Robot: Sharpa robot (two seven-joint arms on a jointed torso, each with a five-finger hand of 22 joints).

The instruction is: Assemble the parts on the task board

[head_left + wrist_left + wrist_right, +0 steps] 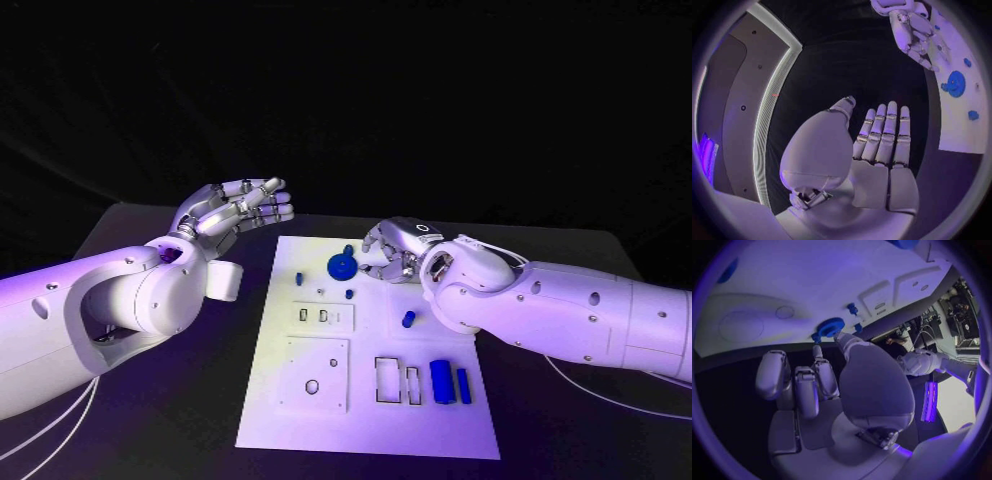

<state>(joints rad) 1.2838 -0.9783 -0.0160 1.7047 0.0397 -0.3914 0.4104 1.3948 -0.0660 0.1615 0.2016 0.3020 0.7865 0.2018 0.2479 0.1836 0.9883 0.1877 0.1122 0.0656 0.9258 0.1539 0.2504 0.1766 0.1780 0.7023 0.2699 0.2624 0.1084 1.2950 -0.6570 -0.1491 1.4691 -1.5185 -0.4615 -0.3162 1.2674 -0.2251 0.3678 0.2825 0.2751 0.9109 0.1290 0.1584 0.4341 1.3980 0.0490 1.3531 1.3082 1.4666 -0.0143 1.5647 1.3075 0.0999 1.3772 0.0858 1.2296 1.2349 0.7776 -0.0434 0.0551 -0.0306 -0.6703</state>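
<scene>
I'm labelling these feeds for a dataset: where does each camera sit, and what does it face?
Head view: on the robot's head, looking down at the white task board; both arms show.
Left wrist view: behind the left hand, open, facing the board's edge.
Right wrist view: behind the right hand, facing the board.
All three share the round blue disc part.

Robotics lab or test bench. Black table [159,225] against black backdrop, violet light over scene. White task board [368,420] with cut-out slots and small blue parts [441,381] laid out as for trial. Right wrist view: cluttered bench with cables and equipment [962,297] at rim. Left wrist view: pale wall panel with lit strip [770,107].
</scene>
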